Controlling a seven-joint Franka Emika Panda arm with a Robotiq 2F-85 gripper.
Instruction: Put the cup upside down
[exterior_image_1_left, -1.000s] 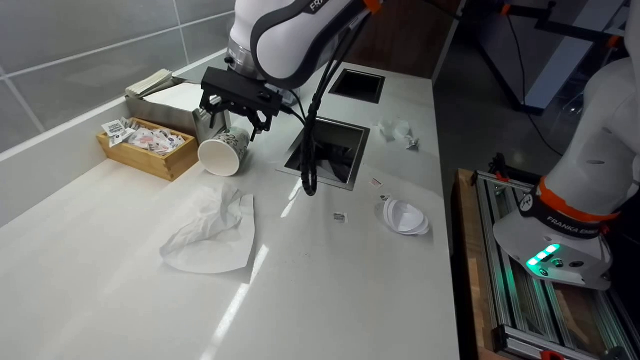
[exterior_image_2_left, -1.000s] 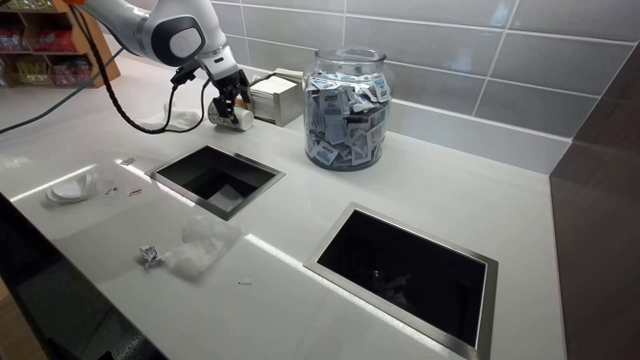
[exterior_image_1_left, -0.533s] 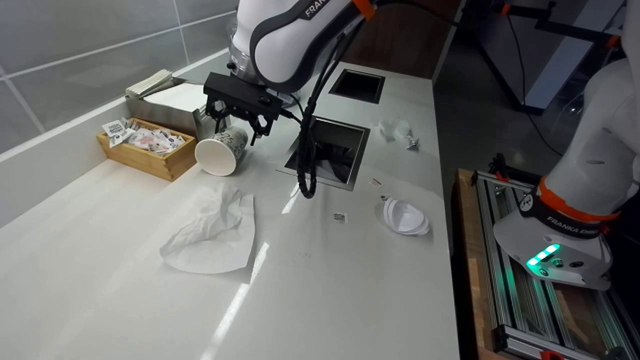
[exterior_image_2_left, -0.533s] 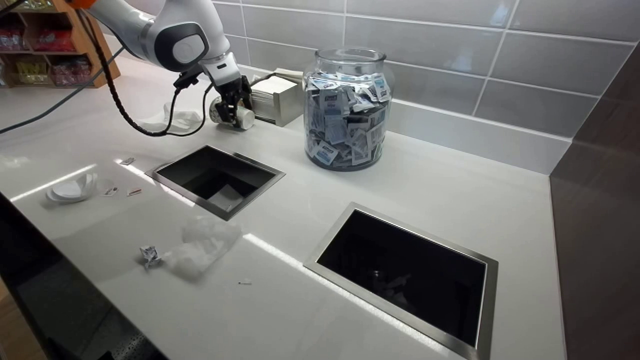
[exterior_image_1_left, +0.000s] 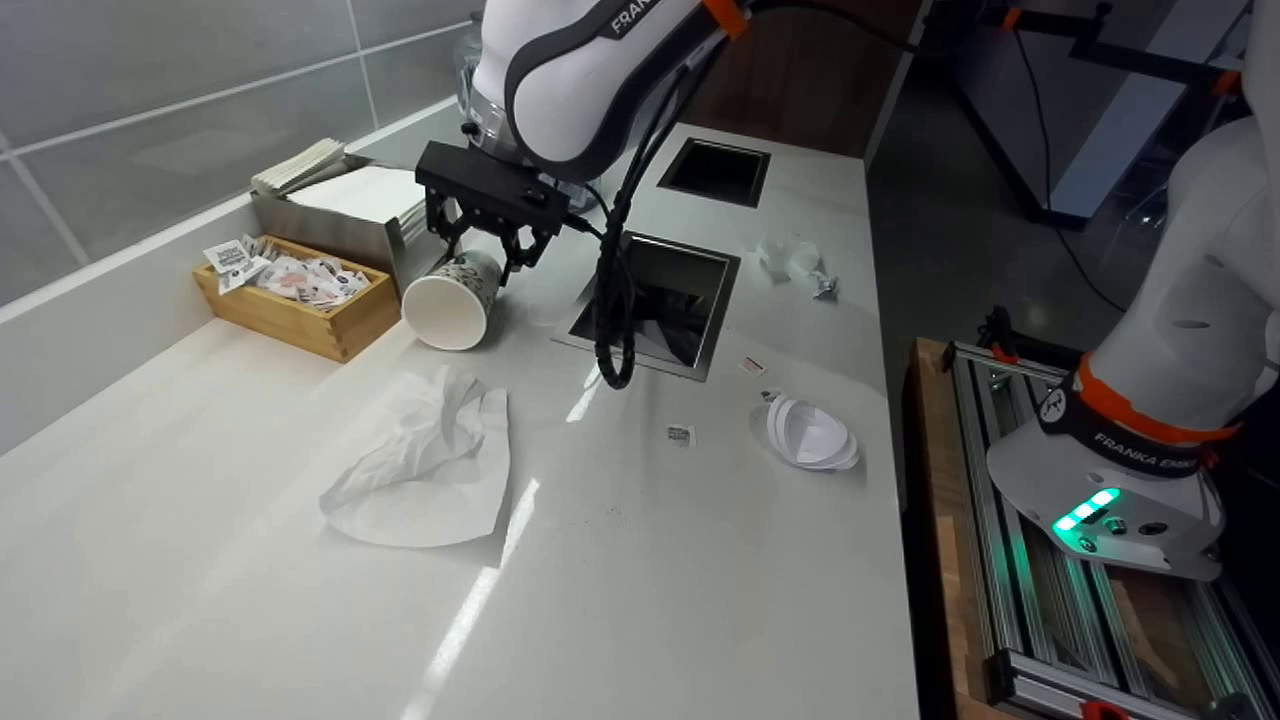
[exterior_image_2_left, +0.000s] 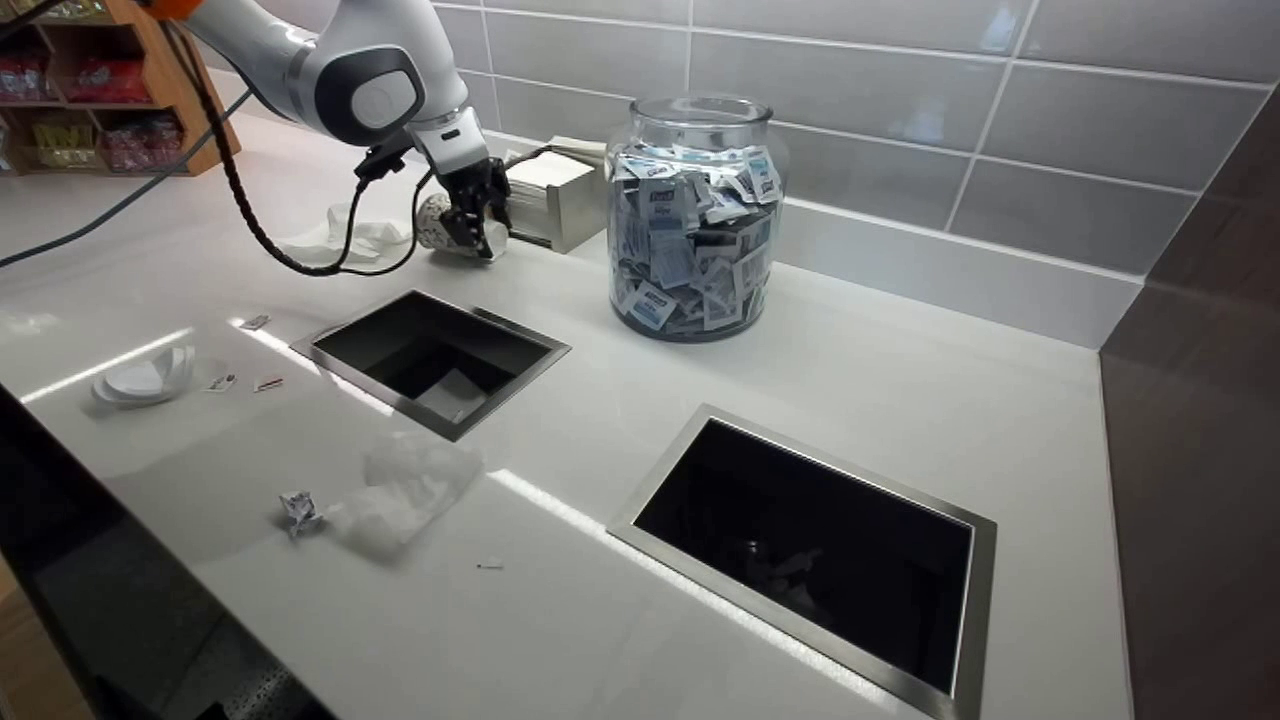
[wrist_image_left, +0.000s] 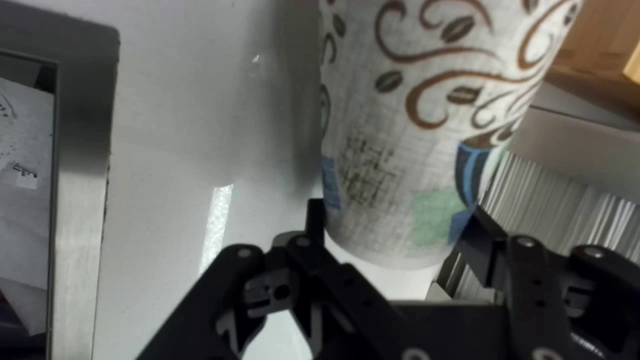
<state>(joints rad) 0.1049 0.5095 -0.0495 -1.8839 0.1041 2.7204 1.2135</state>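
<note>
The cup is off-white paper printed with brown swirls and beans. It lies on its side on the counter, with its open rim (exterior_image_1_left: 446, 313) facing the camera in an exterior view. Its patterned side (exterior_image_2_left: 436, 224) shows in an exterior view, partly hidden by the fingers. In the wrist view the cup (wrist_image_left: 425, 100) runs from the top edge down to its narrow base between the fingers. My gripper (exterior_image_1_left: 477, 268) is over the base end in both exterior views (exterior_image_2_left: 488, 232). In the wrist view the fingertips (wrist_image_left: 395, 212) are on both sides near the base, and it is still closing on the cup.
A wooden box (exterior_image_1_left: 300, 325) of packets and a metal napkin holder (exterior_image_1_left: 375, 240) stand close beside the cup. A crumpled napkin (exterior_image_1_left: 430, 470) lies in front of it. A square counter opening (exterior_image_1_left: 660, 300) is near the gripper. A large glass jar (exterior_image_2_left: 695, 250) stands by the wall.
The fingers have drawn closer together around the cup's base end. The cup first shifted and turned slightly one way, then moved back toward the gripper. The arm has moved a little.
</note>
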